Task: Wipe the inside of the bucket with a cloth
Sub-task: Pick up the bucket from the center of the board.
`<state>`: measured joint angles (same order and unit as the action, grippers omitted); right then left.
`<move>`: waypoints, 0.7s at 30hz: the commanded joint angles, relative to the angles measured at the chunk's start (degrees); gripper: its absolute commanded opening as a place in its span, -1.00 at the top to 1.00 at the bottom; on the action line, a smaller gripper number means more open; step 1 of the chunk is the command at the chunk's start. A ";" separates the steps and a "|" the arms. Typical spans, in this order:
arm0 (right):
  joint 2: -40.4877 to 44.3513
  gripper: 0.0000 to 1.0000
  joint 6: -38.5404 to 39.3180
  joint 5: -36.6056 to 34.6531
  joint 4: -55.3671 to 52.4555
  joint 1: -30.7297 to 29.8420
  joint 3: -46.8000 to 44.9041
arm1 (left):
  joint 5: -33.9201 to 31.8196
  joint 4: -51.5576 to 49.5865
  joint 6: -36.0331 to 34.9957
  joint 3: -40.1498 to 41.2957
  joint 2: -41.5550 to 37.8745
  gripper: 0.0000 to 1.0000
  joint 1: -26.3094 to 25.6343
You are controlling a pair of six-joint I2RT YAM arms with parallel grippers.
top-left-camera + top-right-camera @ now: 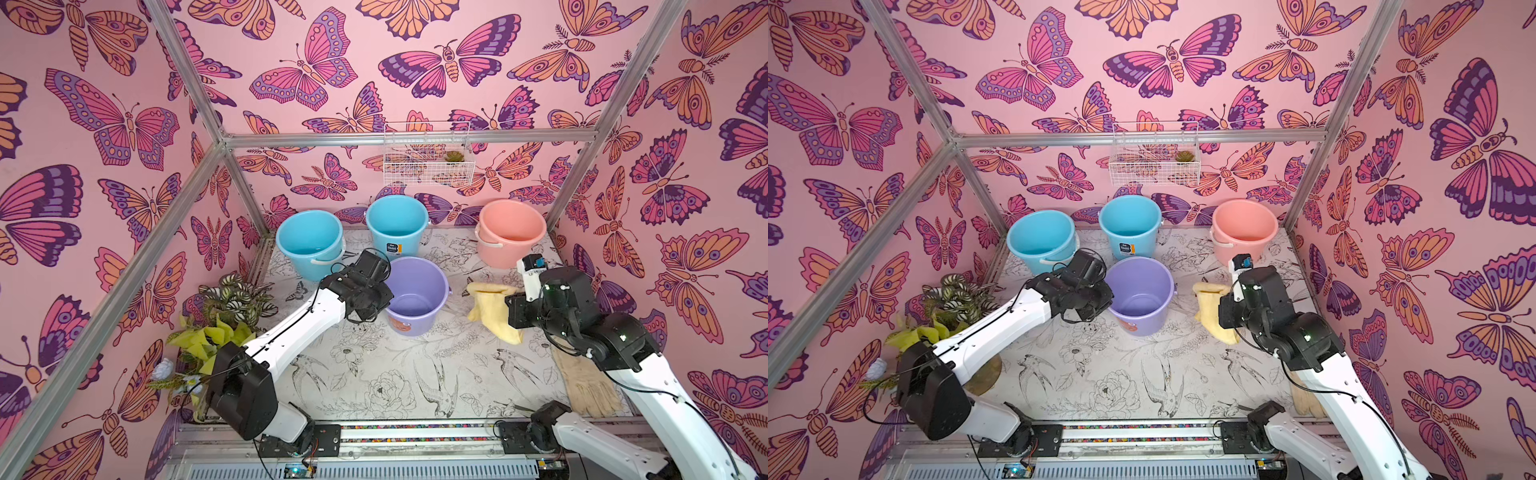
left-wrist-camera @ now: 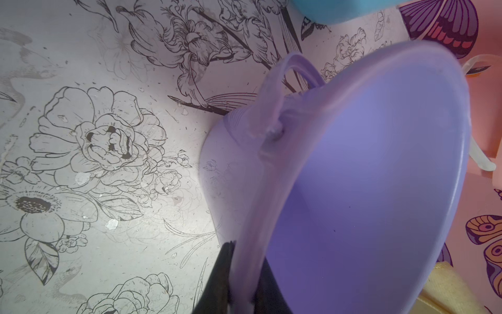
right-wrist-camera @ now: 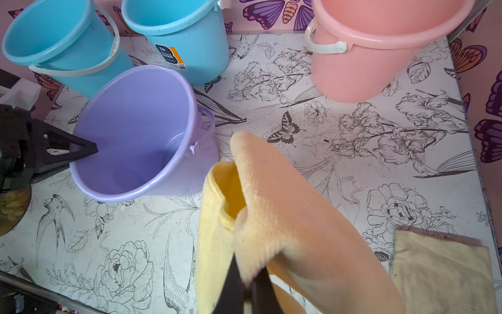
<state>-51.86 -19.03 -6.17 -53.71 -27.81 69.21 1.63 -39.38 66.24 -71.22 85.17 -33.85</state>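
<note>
Bench state, both arms engaged.

You have the lavender-purple round plastic bucket (image 1: 417,291) standing mouth-up near the middle of the white table printed with black line-drawn flowers and birds (image 1: 374,374). It sits just in front of the two sky-blue plastic buckets (image 1: 309,241) along the back wall. Its orange sticker (image 1: 402,326) faces the front edge, and its thin handle (image 2: 296,70) lies folded down beside the rim.

Left gripper (image 2: 245,255): your left wrist view shows one black finger (image 2: 220,277) outside the purple wall and the other inside it, with the wall pinched between them. Your right wrist view shows the inner finger reaching over the rim on the side nearest the left arm. The jaws are closed onto the bucket's rim.

Right gripper (image 3: 245,282): the two dark fingers are clamped together on a fold of the soft pale-yellow towelling cloth (image 3: 285,204). The cloth bunches up past the fingers in the right wrist view. In both top views it hangs from the gripper, outside the bucket and just beside it on the robot's right. You cannot confirm any contact between cloth and bucket. You also cannot tell whether the cloth's lower end rests on the table.

Surroundings: the salmon-pink plastic bucket (image 1: 511,230) stands in the back right corner, well apart from the lavender one. A pair of tan work gloves lies on the table at the front right, partly under your right arm. Leafy potted plants (image 1: 232,299) fill the left side by the wall.
</note>
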 commanded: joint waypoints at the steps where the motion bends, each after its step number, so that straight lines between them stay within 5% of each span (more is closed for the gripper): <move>1: 0.22 1.00 0.92 -1.03 -1.24 -0.30 2.87 | -0.67 -2.53 -2.51 -1.11 0.45 0.75 -0.26; 11: -3.07 1.00 -0.02 6.38 -3.16 -0.35 11.78 | 6.31 -7.96 -14.12 -6.20 2.15 1.00 -0.17; 21: -11.44 1.00 -1.61 24.43 -2.81 -0.34 24.68 | 9.03 -12.87 -22.71 -9.42 3.65 1.00 -0.85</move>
<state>-61.84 -19.59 10.35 -56.77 -27.86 90.87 9.06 -50.46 47.55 -79.05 88.75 -34.17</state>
